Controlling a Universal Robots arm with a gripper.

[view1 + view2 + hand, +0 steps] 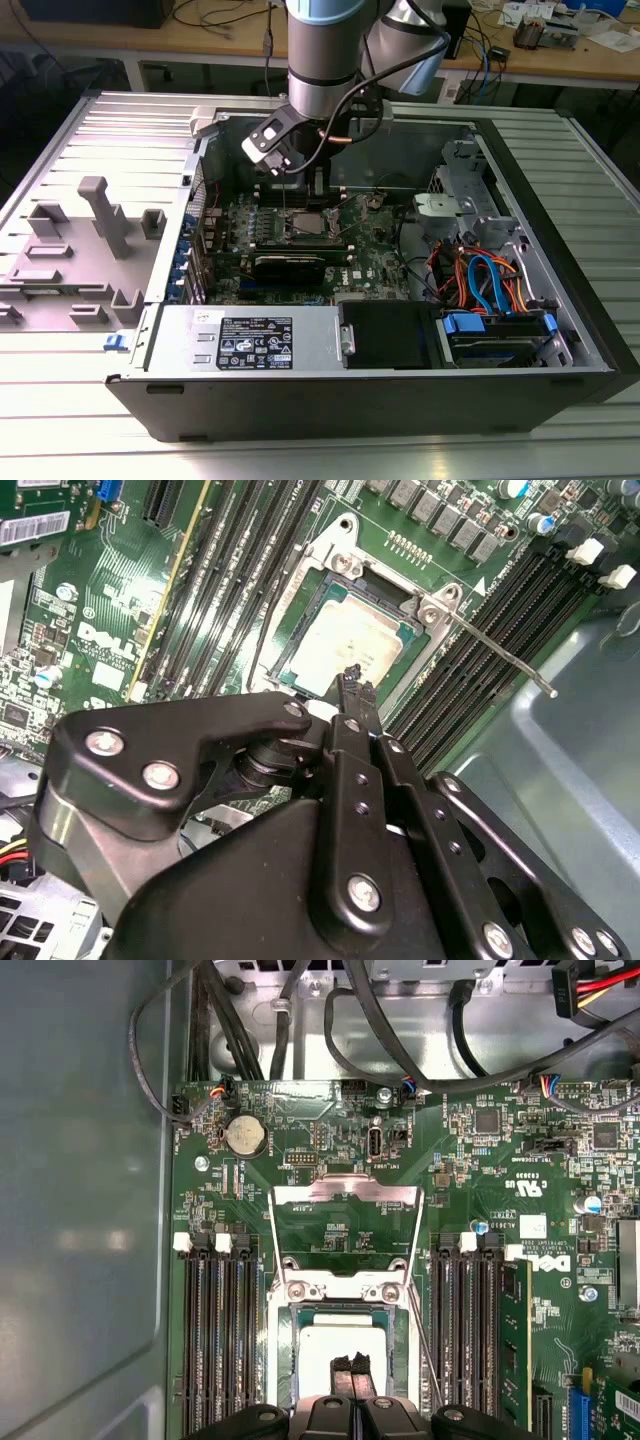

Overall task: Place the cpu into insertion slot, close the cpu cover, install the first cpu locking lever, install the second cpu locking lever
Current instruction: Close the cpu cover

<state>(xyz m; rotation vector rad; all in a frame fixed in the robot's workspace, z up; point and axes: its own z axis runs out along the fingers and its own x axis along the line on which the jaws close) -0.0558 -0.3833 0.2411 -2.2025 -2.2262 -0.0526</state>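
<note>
While the cpu sits in the insertion slot at the exterior view's centre, the gripper hangs above, clenched empty; the cpu cover stands open, and memory slots flank the socket.

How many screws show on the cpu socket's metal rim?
2. One screw and another sit at the rim corners of the insertion slot beside the cpu cover. The gripper may hide others.

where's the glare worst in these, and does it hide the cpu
Second wrist view: glare washes the cpu top near white, though its edges still read. First wrist view: even light, faint reflections on the case wall. Exterior view: the motherboard lies dim in shadow; the ribbed table shines.
</note>
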